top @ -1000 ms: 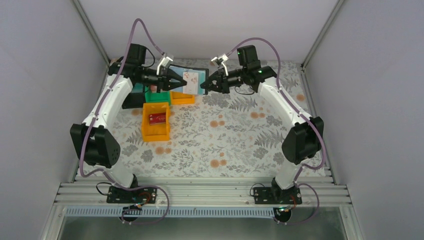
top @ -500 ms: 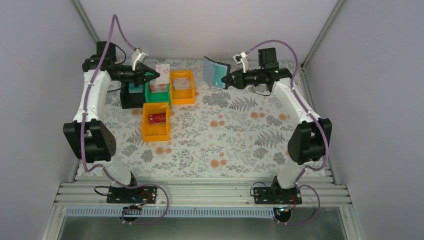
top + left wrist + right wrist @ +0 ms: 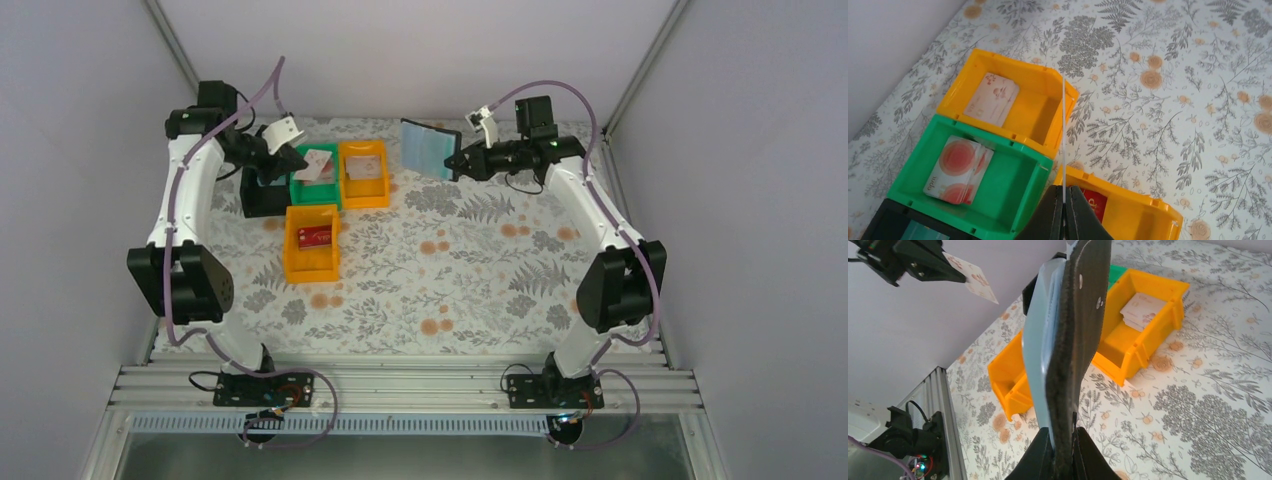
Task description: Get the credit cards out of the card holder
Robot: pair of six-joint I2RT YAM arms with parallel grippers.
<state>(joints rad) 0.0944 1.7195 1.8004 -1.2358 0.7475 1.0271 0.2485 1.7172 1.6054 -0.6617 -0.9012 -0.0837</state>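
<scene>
We see the left end effector [image 3: 302, 160] pinched shut on a whitish credit card [image 3: 318, 164] with red print. It holds the card in the air near the green tray [image 3: 1018, 181] and the far orange tray [image 3: 1040, 107]. The card seems to hang over the green one, though the overhead view is too small to be sure. From the left wrist the card shows only as a thin edge. The right end effector [image 3: 456, 160] is clamped on one edge of the card holder [image 3: 428, 148], which stands upright above the table [image 3: 480, 280], well apart from the left arm. A red card [image 3: 316, 236] lies in the near orange tray [image 3: 310, 264].
</scene>
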